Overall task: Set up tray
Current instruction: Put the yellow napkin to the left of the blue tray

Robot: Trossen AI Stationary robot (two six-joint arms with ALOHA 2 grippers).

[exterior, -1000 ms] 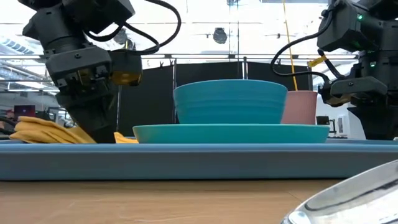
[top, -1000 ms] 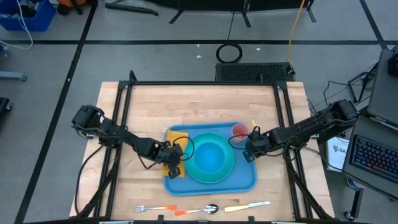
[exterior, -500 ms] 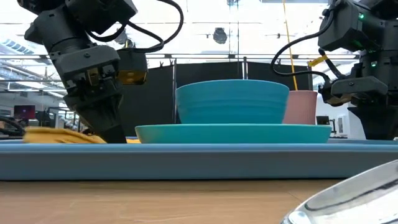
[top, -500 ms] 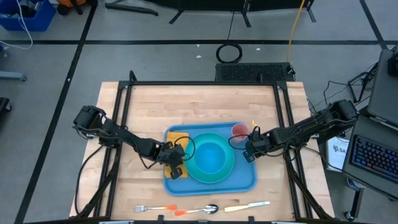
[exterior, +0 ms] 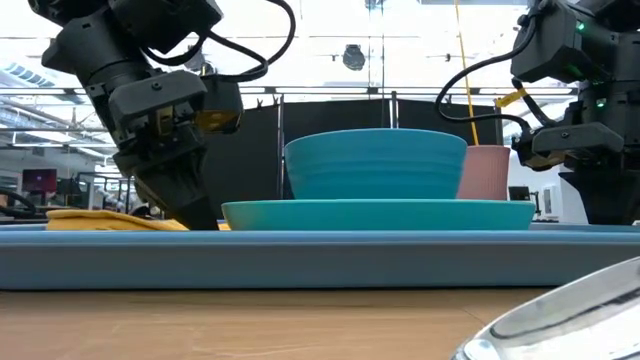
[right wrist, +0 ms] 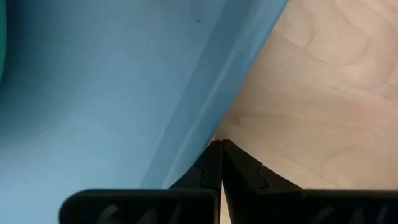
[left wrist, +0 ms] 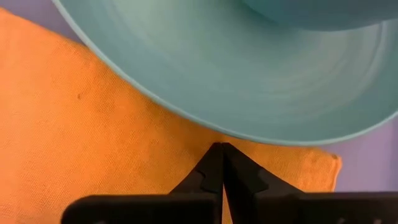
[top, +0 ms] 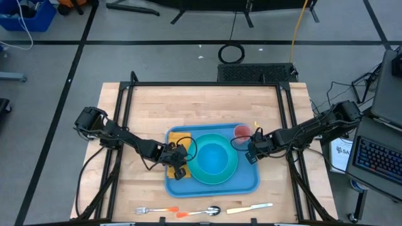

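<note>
The blue tray (top: 246, 182) lies mid-table. It carries a teal plate (top: 197, 174) with a blue bowl (top: 213, 157) on it, a pink cup (top: 242, 132) at its far right corner, and an orange napkin (top: 179, 149) lying flat along its left side. My left gripper (top: 178, 164) is shut, down on the napkin (left wrist: 93, 124) right beside the plate's left rim (left wrist: 205, 118). My right gripper (top: 251, 154) is shut at the tray's right rim (right wrist: 205, 124). My left gripper presses its shut fingertips (left wrist: 211, 163) down on the napkin's top face (left wrist: 186, 158), slanting down from the table's left, just short of the plate's rim. The cloth lies flat on the tray floor, partly under the plate. My right gripper is shut on the tray's right rim (right wrist: 214, 132), coming from the table's right and slanting down. The fingers show closed, so I cannot tell how much of the rim lies between them. The tray rests flat on the table.
A fork (top: 154, 210), a spoon (top: 204, 211) and a knife (top: 250, 208) lie in a row by the table's near edge. The spoon's bowl (exterior: 560, 320) shows close up in the low view. Bare wood lies left, right and behind the tray.
My left gripper has moved a little right toward the plate, staying shut. The napkin, bunched up a second ago, now lies flat on the tray floor. The plate and bowl have slid slightly right.
</note>
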